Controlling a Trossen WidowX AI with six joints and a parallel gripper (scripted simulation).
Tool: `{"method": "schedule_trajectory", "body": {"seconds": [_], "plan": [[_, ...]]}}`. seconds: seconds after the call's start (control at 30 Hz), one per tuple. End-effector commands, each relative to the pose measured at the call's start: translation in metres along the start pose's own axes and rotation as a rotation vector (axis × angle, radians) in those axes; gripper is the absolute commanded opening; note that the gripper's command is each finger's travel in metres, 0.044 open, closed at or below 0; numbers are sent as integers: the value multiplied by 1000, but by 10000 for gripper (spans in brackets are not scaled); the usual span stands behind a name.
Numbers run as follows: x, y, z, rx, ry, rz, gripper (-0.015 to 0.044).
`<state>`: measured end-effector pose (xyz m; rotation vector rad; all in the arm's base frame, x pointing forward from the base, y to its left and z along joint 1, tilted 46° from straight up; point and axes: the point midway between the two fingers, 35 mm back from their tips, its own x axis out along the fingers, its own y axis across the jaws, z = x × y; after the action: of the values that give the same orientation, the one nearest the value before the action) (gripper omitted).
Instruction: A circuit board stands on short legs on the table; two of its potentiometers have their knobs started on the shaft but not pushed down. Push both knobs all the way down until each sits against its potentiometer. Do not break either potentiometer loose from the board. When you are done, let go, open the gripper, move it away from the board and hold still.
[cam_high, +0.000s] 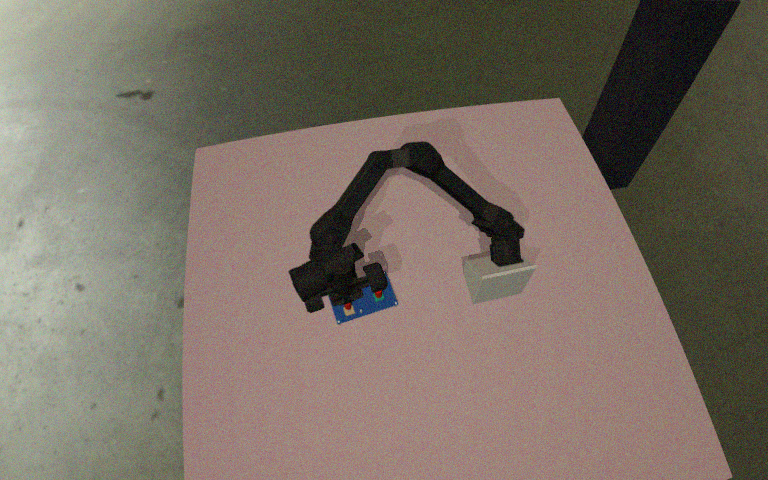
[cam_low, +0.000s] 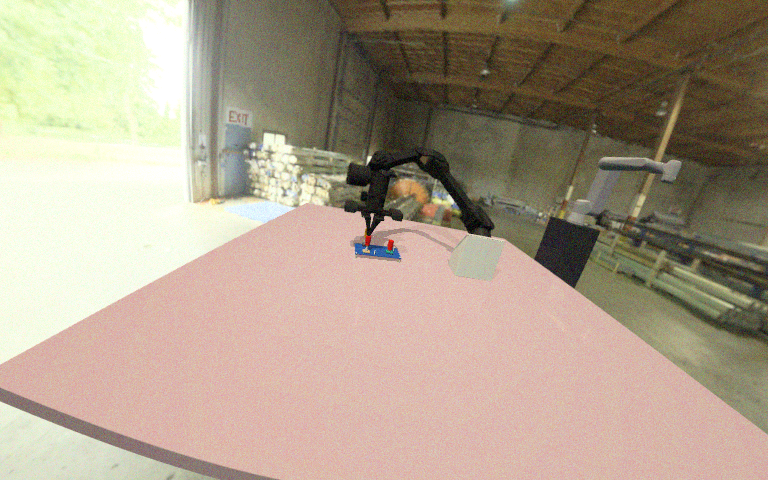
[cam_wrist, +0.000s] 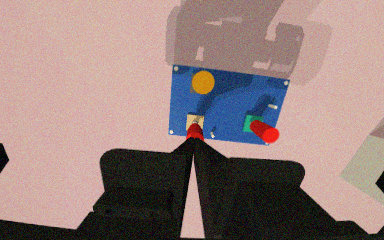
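Note:
The blue circuit board (cam_high: 368, 309) (cam_low: 378, 256) (cam_wrist: 227, 120) lies under my gripper (cam_low: 369, 233) (cam_wrist: 193, 141), which is shut and empty. The fingertips are at the top of one red knob (cam_high: 348, 306) (cam_low: 368, 241) (cam_wrist: 195, 132), apparently touching it. Bare shaft shows between this knob and its tan potentiometer (cam_high: 349, 311) (cam_low: 366, 250) (cam_wrist: 190, 119). The other red knob (cam_high: 378, 293) (cam_low: 390, 245) (cam_wrist: 264, 131) stands over the green potentiometer (cam_wrist: 248, 123). No shaft shows there, but I cannot tell whether it sits fully against it. The arm hides the rear of the board in the top view.
An orange round part (cam_wrist: 203, 82) stands on the board behind the tan potentiometer. Small pale pins (cam_wrist: 272, 106) stand on the board too. A pale grey block (cam_high: 501, 285) (cam_low: 476, 258) (cam_wrist: 362, 167) is at the arm's base, to the right of the board.

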<state>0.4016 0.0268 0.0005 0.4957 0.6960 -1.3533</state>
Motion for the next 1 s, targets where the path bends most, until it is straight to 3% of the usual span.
{"method": "schedule_trajectory", "body": {"seconds": [0.0, 0.97], "plan": [[25, 0, 4, 25, -2, -33, 0], [33, 0, 5, 25, -2, -33, 0]]}}
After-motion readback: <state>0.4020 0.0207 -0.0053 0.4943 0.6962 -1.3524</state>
